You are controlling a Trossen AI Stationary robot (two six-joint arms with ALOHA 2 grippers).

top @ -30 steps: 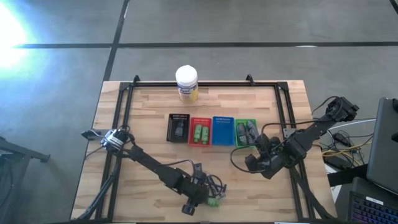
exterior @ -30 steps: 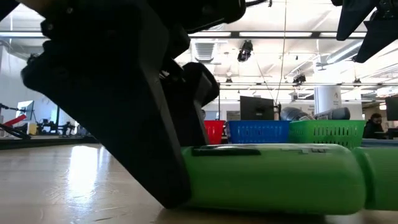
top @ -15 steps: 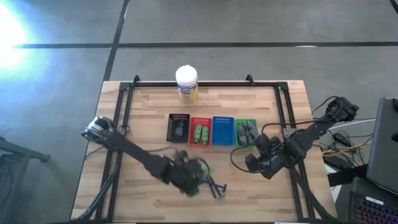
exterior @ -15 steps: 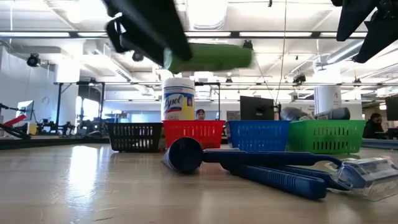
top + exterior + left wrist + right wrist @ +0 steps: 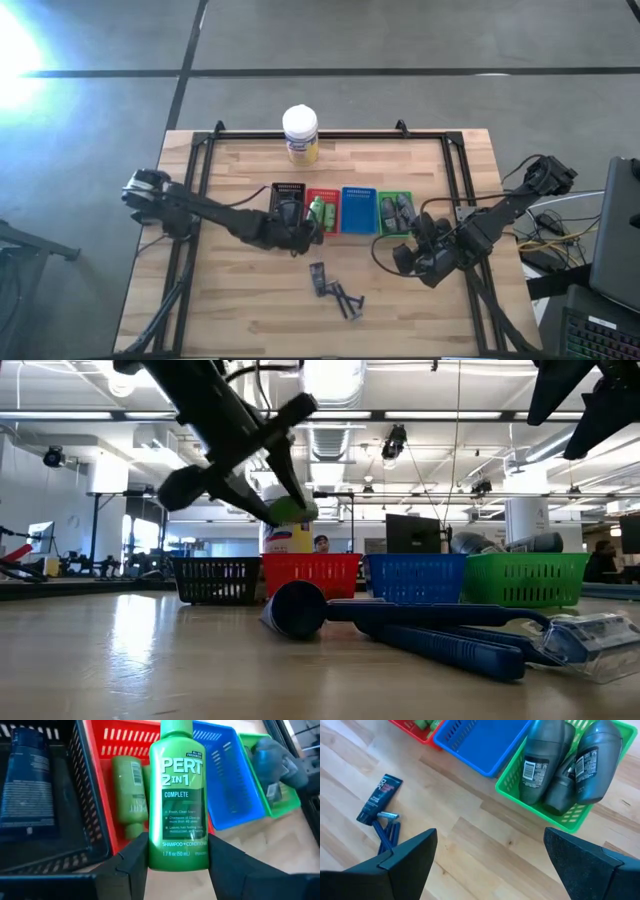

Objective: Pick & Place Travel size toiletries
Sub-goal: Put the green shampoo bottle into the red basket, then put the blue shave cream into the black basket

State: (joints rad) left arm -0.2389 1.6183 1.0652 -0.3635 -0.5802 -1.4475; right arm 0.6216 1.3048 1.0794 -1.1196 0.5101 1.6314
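Note:
My left gripper (image 5: 306,233) is shut on a bright green Pert bottle (image 5: 180,795), which hangs over the red tray (image 5: 322,191). In the low view the bottle (image 5: 293,511) is above the red tray (image 5: 312,575). Two more green bottles (image 5: 129,790) lie in that tray. On the bare table lie a dark tube (image 5: 318,278) and dark blue razors (image 5: 347,300), also in the right wrist view as the tube (image 5: 379,800) and the razors (image 5: 387,832). My right gripper (image 5: 490,850) waits open near the green tray (image 5: 395,213). My left gripper pinches the bottle's bottom end (image 5: 178,854) between its two fingers (image 5: 131,860), one on each narrow side. It comes slanting down from the table's left. The bottle reaches forward along the fingers, cap end away from the gripper, lifted clear above the red tray.
A row of trays crosses the table's middle: black (image 5: 287,205) with a dark tube (image 5: 27,780), red, blue (image 5: 357,210), and green with grey containers (image 5: 560,765). A white-lidded jar (image 5: 300,134) stands at the far edge. Bare wood lies near and left.
My left gripper, shut on the green bottle that lay near the table's near edge, has lifted it clear. It has carried the bottle up and toward the far edge, to just above the red tray. The tube and razors stayed where they were.

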